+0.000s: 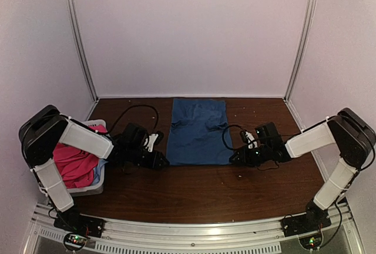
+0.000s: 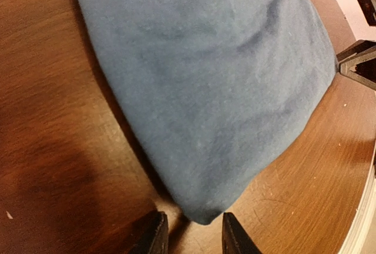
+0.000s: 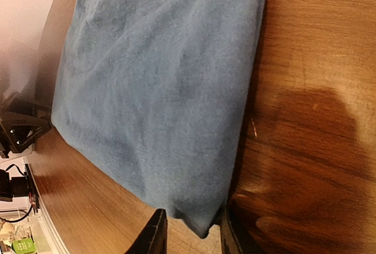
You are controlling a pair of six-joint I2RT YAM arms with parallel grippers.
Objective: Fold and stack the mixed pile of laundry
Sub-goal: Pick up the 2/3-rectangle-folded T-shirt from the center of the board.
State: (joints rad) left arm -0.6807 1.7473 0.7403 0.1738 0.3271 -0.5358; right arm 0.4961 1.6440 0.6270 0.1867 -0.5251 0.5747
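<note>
A dark blue T-shirt (image 1: 197, 130), folded into a flat rectangle, lies in the middle of the brown wooden table (image 1: 205, 189), with the two arms reaching in low at its near corners. The left gripper (image 1: 163, 161) sits at the near left corner. Its wrist camera shows the jaws apart with the tip of the corner (image 2: 202, 214) between them and a sliver of table bare on one side. The right gripper (image 1: 233, 160) sits at the near right corner, where the cloth (image 3: 158, 89) fills the gap between its parted fingers (image 3: 155, 233); whether they pinch it cannot be told. At the table's left edge, behind the left arm, a white slotted plastic basket (image 1: 89, 190) holds a bright magenta-pink shirt (image 1: 73, 163) and a pale light-blue cloth (image 1: 100, 169).
</note>
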